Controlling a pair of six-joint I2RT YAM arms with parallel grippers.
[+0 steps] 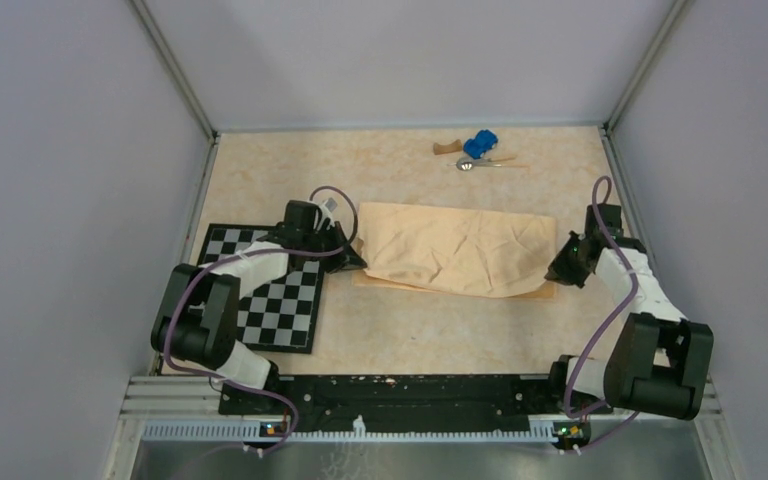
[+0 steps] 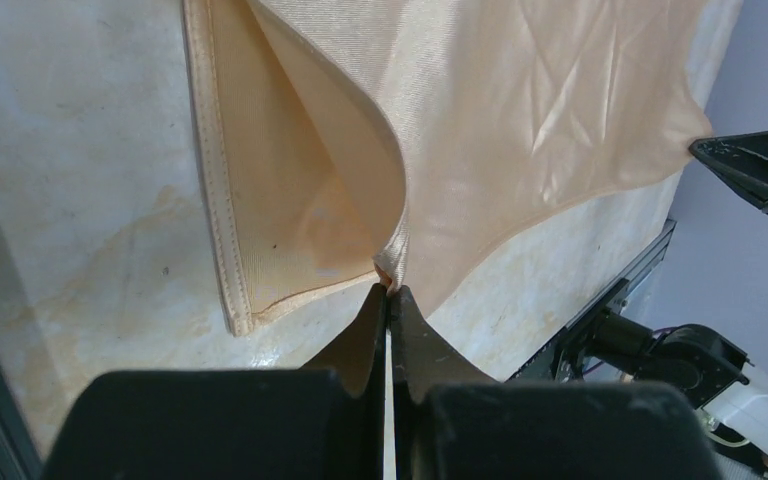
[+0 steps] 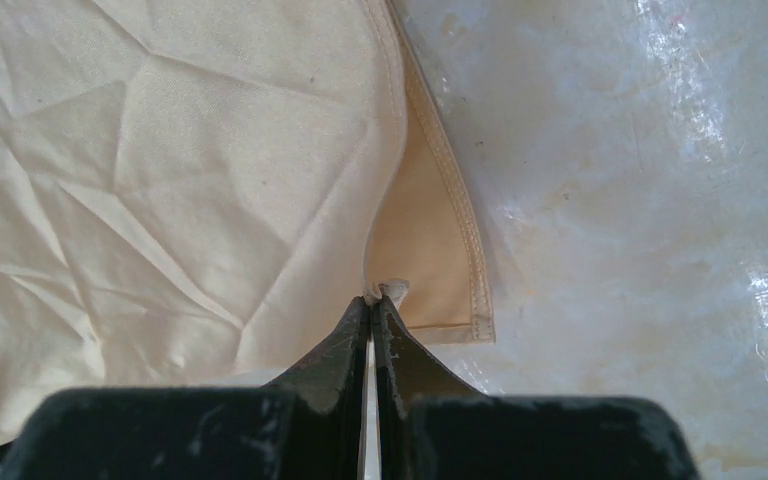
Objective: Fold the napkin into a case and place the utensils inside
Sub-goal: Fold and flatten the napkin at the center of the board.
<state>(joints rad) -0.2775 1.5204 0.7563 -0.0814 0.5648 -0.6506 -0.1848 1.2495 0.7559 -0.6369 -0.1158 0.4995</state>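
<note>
Because the napkin (image 1: 455, 250) is thin, soft cloth, I judge it will sag and wrinkle wherever it goes unsupported. The corners are the place to hold it, one at each end to keep the edge taut. It lies mid-table, doubled over, its top layer creased and a hemmed lower layer showing beneath. My left gripper (image 2: 390, 292) is clenched on the top layer's corner at the left end, and my right gripper (image 3: 372, 300) pinches the matching corner at the right end. Beside the left end lies the checkerboard mat (image 1: 275, 290). The utensils (image 1: 475, 163) lie well apart at the far edge, by the blue toy car (image 1: 479, 144).
</note>
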